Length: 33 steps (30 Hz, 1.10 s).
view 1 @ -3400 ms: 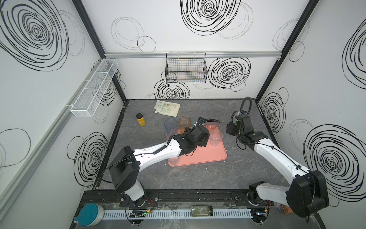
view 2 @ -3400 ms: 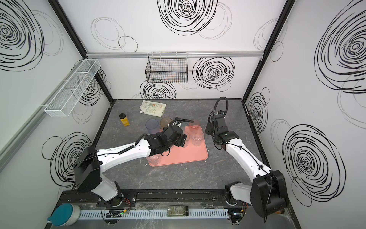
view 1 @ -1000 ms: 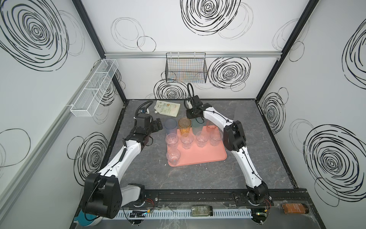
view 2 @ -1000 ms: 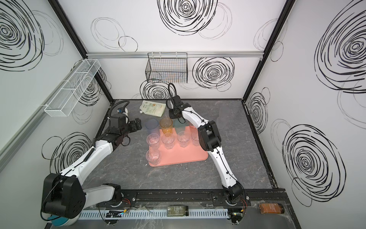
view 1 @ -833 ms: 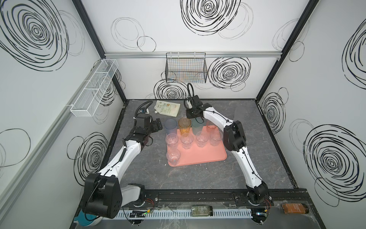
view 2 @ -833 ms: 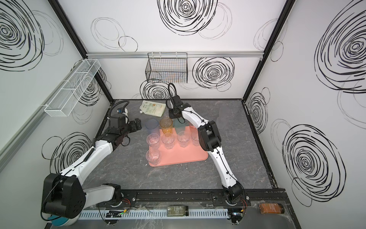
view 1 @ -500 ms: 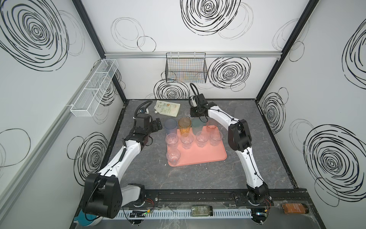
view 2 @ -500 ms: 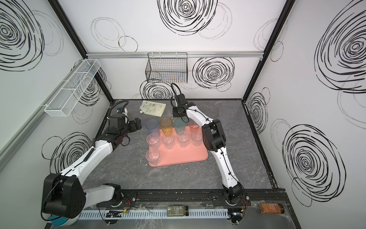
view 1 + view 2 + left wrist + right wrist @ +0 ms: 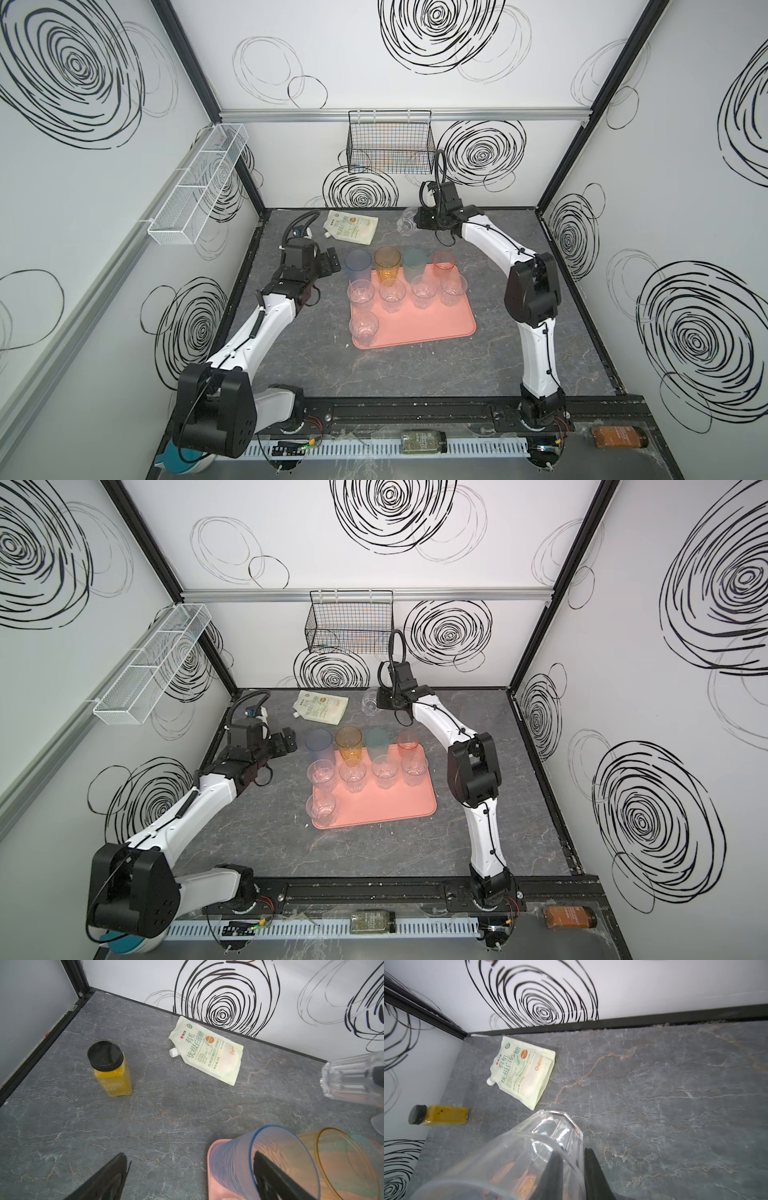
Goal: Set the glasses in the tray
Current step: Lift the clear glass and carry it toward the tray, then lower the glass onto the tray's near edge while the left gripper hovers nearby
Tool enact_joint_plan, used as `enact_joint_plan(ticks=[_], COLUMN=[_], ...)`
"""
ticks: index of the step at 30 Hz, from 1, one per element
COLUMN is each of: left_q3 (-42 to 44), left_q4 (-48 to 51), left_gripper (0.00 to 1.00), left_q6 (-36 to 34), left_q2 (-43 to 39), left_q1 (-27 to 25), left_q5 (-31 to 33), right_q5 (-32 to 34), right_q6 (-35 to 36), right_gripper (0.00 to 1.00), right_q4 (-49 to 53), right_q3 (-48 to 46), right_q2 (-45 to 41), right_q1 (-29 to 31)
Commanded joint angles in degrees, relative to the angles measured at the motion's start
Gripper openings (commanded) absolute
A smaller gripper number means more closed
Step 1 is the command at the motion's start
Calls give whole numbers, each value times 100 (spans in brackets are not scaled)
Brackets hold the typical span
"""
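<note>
The salmon tray [image 9: 436, 328] [image 9: 399, 808] lies mid-table. Along its far edge stand tall glasses: blue [image 9: 357, 264], amber [image 9: 387, 262], teal [image 9: 414, 262] and pink [image 9: 444, 262]. Several short clear glasses [image 9: 392, 293] stand in front of them, and one more clear glass [image 9: 364, 328] stands near the front left corner. My right gripper [image 9: 417, 220] [image 9: 572, 1152] is shut on the wall of a clear faceted glass [image 9: 529, 1147] [image 9: 370, 702], held tilted above the table near the back wall. My left gripper [image 9: 328, 262] [image 9: 190, 1169] is open and empty beside the blue glass [image 9: 239, 1159].
A white spouted pouch [image 9: 351, 226] [image 9: 523, 1072] lies near the back wall. A yellow black-capped bottle [image 9: 111, 1070] stands at the back left. A wire basket [image 9: 388, 147] hangs on the back wall and a white mesh shelf [image 9: 199, 187] on the left wall.
Over the last second my right gripper has carried the clear faceted glass a little up and to the right along the back wall. The left arm has stayed still.
</note>
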State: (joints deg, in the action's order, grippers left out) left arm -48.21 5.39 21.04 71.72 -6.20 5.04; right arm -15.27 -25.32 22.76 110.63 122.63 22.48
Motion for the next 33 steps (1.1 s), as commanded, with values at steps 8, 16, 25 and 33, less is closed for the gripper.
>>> enact_joint_plan(ticks=[8,16,25,33], left_q3=[-156,-227,419,1162], left_q4=[80,808,1500,1599], left_gripper=[97,97,97,98], left_q6=[-127,-104,882,1678], left_q2=[-173,-1095,-2364,-2913], left_q1=[-425,-1691,-3405,-3922], left_q5=[590,1599,2420,2747], right_q5=[37,-5,540,1233], right_q6=[-92,-60,-378,-967], right_gripper=[10,10,11,10], right_q4=[-235,98,995,1127], right_q3=[-873,-2353,-4131,-4847], right_q2=[-1501,-3199,-4794,-4806], right_q1=[-161,-51,1300,2818])
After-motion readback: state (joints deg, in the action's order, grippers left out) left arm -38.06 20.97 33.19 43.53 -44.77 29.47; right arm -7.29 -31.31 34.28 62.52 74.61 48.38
